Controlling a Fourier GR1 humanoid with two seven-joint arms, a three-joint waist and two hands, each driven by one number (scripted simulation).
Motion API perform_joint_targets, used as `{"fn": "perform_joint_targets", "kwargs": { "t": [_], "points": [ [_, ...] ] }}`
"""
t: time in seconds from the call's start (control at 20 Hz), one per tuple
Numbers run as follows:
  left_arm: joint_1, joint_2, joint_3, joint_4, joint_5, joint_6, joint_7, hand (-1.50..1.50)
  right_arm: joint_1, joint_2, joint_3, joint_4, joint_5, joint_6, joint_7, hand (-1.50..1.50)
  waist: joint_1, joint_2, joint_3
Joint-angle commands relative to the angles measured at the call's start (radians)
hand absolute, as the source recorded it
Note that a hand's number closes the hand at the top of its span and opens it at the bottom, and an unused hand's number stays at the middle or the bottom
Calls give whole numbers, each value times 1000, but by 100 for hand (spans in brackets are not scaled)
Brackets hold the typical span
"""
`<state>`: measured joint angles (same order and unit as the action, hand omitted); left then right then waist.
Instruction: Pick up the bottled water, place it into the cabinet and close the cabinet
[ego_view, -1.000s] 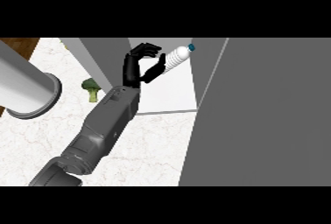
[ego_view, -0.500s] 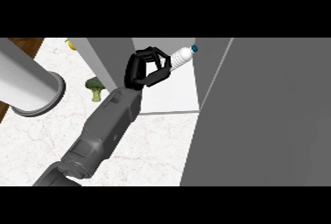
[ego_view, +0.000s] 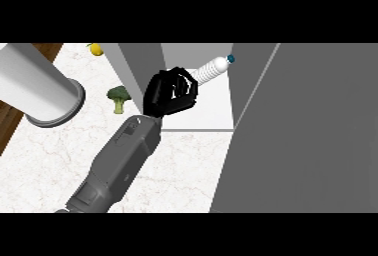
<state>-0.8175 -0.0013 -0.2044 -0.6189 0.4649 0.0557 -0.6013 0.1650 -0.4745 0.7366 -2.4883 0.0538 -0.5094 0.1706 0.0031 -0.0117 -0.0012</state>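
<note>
The water bottle (ego_view: 212, 69) lies tilted inside the open cabinet (ego_view: 199, 112), on its pale shelf floor, blue cap pointing up toward one o'clock, close to the cabinet's right-hand wall. Its white body slants down toward seven o'clock, and the lower end disappears behind the black hand (ego_view: 170, 92). That hand sits right at the bottle's base, fingers curled inward into a clenched shape, seen mostly from the back. Whether those fingers are actually wrapped round the bottle's end or just bunched beside it, I cannot tell: the hand hides the contact. Which arm this is, the view doesn't settle either; it comes up from the lower edge at seven o'clock, a long grey forearm (ego_view: 114, 167) running diagonally across the marbled white counter (ego_view: 44, 155).

Out from there: at nine o'clock of the hand, a small green broccoli (ego_view: 118, 97) lies on the counter, just left of the cabinet's grey side panel. Further up at eleven o'clock, a yellow lemon (ego_view: 95, 48) peeks in at the top edge. At far left, a big pale grey cylinder (ego_view: 37, 90) looms over the counter. The whole right side is filled by a broad grey cabinet door (ego_view: 310, 135).
</note>
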Motion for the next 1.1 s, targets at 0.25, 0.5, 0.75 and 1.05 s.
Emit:
{"fn": "perform_joint_targets", "kwargs": {
  "t": [0.25, 0.5, 0.75, 1.05],
  "points": [
    [379, 35, -84, -423, 36, 12, 70, 150, 42, -52, 17, -45, 25, 5, -15, -150, 43, -13, 2],
    [595, 127, -130, -718, 50, 0, 144, 150, 0, -101, 66, -73, 36, 60, 33, 150, 39, -9, 2],
    [805, 210, -144, -942, 87, -21, 181, 150, -106, -56, 180, -62, 11, 126, 97, 150, 50, -6, 0],
    [1024, 296, -153, -1199, 68, 0, 169, 150, -194, -17, 204, -106, -4, 149, 231, 150, 44, -4, -1]
  ]
}}
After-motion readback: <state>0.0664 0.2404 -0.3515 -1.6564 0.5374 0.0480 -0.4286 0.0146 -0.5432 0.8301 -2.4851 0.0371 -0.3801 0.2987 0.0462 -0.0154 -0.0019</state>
